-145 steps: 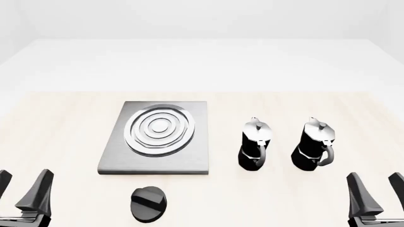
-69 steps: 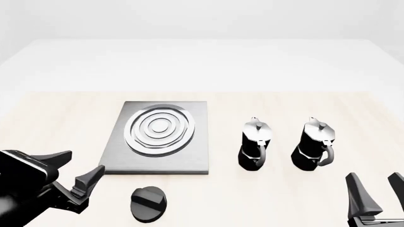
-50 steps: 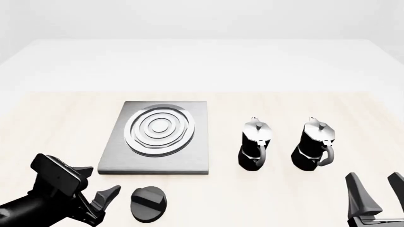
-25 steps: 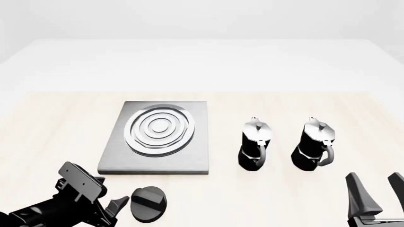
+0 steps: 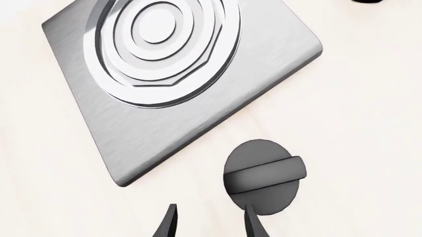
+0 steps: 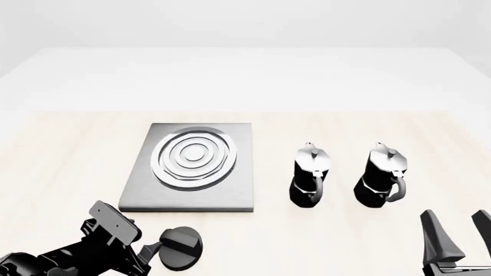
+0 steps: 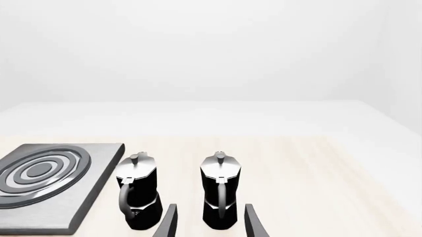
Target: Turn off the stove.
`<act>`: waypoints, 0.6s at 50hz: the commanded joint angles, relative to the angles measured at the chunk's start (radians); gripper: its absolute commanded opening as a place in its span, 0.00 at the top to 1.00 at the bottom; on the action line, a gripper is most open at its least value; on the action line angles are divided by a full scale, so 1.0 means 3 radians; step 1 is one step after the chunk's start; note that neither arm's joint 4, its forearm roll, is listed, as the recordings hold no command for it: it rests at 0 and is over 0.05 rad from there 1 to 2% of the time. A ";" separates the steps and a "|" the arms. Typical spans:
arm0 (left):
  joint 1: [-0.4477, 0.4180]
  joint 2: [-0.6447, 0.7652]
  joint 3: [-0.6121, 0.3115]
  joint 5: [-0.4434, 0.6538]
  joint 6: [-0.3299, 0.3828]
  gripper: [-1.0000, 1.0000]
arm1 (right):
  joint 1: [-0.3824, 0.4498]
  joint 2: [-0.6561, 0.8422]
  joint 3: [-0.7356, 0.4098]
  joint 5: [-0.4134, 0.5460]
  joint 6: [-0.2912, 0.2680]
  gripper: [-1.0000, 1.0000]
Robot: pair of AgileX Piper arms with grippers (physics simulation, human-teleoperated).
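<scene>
The stove is a flat grey slab with silver burner rings, left of centre; it also shows in the left wrist view and the right wrist view. Its round black ridged knob lies on the table just in front of the slab. My left gripper is low at the knob's left side, open and empty. In the left wrist view one fingertip overlaps the knob's near edge; contact is unclear. My right gripper is open and empty at the front right.
Two black-and-silver moka pots stand upright side by side right of the slab. They also show just beyond the right gripper's fingertips in the right wrist view. The table's light wood surface ends at a white area behind.
</scene>
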 commanded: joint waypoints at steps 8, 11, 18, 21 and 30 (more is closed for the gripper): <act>0.0054 0.0336 -0.0052 -0.0252 0.0108 0.00 | -0.0008 0.0025 0.0000 -0.0022 0.0002 0.00; 0.0066 0.0364 -0.0061 -0.0270 0.0121 0.00 | -0.0007 0.0030 0.0000 -0.0028 0.0004 0.00; 0.0040 0.0512 -0.0064 -0.0397 0.0100 0.00 | -0.0012 0.0040 0.0002 -0.0038 0.0007 0.00; 0.0040 0.0546 -0.0073 -0.0422 0.0093 0.00 | -0.0015 0.0047 0.0002 -0.0046 0.0007 0.00; 0.0052 0.0615 -0.0094 -0.0475 0.0093 0.00 | -0.0016 0.0043 0.0000 -0.0044 0.0012 0.00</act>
